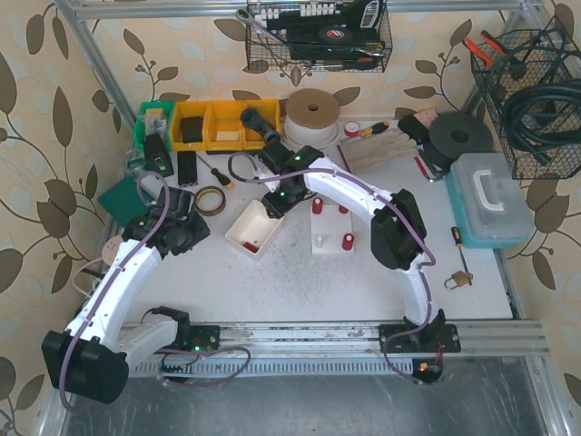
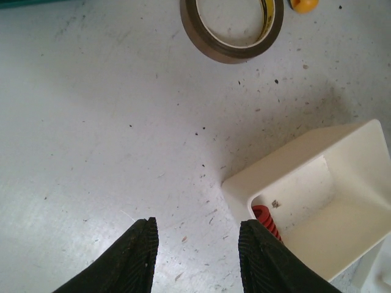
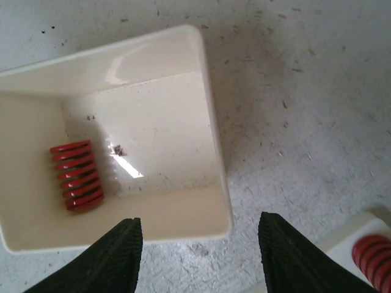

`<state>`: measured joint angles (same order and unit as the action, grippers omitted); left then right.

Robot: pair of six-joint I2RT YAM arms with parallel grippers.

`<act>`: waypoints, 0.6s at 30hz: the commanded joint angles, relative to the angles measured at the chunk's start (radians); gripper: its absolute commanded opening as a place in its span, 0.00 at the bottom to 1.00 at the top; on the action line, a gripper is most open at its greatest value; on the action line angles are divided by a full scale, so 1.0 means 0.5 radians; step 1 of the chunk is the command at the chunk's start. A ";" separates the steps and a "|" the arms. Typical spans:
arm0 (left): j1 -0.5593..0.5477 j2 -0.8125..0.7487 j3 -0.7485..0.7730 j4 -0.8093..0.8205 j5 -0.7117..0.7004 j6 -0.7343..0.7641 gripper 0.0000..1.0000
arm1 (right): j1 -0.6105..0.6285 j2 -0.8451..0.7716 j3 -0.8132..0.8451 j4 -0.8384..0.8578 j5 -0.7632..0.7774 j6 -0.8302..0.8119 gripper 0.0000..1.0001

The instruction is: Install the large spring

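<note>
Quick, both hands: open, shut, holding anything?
Left hand: open, holding nothing.
Right hand: open, holding nothing, above a corner of the white bin.

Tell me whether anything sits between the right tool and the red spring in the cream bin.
Only the near wall of the bin. The open right tool hangs over that edge, and the spring lies on the bin floor, off to one side. The bin is open-topped and nothing covers the spring.
</note>
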<state>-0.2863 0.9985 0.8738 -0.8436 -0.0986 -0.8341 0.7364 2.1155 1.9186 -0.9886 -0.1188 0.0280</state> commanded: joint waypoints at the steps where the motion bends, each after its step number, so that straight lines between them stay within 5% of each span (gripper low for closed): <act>1: 0.039 -0.026 -0.053 0.125 0.145 0.088 0.43 | 0.038 0.171 0.194 -0.140 0.083 -0.061 0.53; 7: 0.097 0.046 -0.066 0.288 0.404 0.217 0.43 | 0.064 0.357 0.432 -0.197 0.256 -0.057 0.43; 18: 0.127 0.072 -0.068 0.280 0.403 0.238 0.42 | 0.067 0.457 0.470 -0.058 0.256 0.070 0.31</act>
<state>-0.2344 1.0382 0.8322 -0.7216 0.0856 -0.7399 0.7639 2.3123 2.1426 -1.0431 0.0185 0.0254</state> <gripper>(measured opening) 0.426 0.327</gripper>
